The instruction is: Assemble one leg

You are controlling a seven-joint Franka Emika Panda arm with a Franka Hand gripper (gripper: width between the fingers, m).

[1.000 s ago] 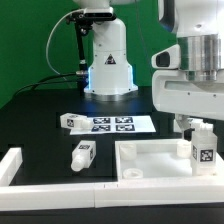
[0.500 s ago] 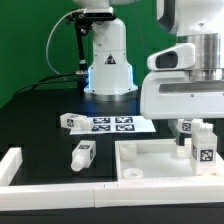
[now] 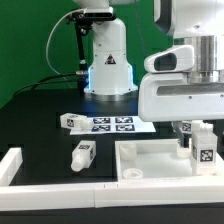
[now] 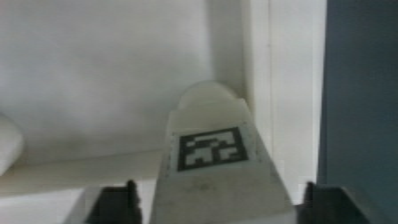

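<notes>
A white leg [image 3: 203, 148] with a square tag stands upright in the tabletop's [image 3: 150, 160] corner on the exterior view's right. My gripper [image 3: 200, 127] hangs straight over it, with its fingers down both sides of the leg's top. In the wrist view the leg [image 4: 214, 140] fills the middle between the two dark fingers [image 4: 118, 203], and a thin gap shows on each side. The gripper [image 4: 217, 205] is open around the leg. The white tabletop [image 4: 89, 80] lies under it.
Three more legs lie on the black table, one [image 3: 82, 154] beside the tabletop, one behind it and one [image 3: 68, 121] by the marker board [image 3: 110, 124]. A white L-shaped wall [image 3: 20, 165] runs along the front on the exterior view's left. The robot base [image 3: 107, 70] stands behind.
The hand has turned about its vertical axis over the standing leg and now shows a wider face to the exterior camera. The leg stays in its place.
</notes>
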